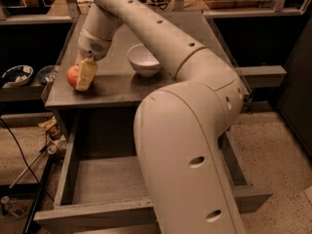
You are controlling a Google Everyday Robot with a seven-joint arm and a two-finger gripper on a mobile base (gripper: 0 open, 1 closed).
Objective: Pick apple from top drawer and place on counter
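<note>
The red apple (pixel 71 75) rests on the grey counter (pixel 117 84) near its front left corner. My gripper (pixel 82 75) is down at the counter surface around the apple, with one pale finger (pixel 86 75) in front of it hiding its right side. The fingers still sit against the apple. The top drawer (pixel 105 179) is pulled open below the counter, and its visible floor holds nothing; my arm hides its right part.
A white bowl (pixel 143 60) stands on the counter right of the gripper. A blue-patterned dish (pixel 17 75) sits on a lower shelf at the left. Cables and small clutter (pixel 51 130) lie on the floor by the drawer's left side.
</note>
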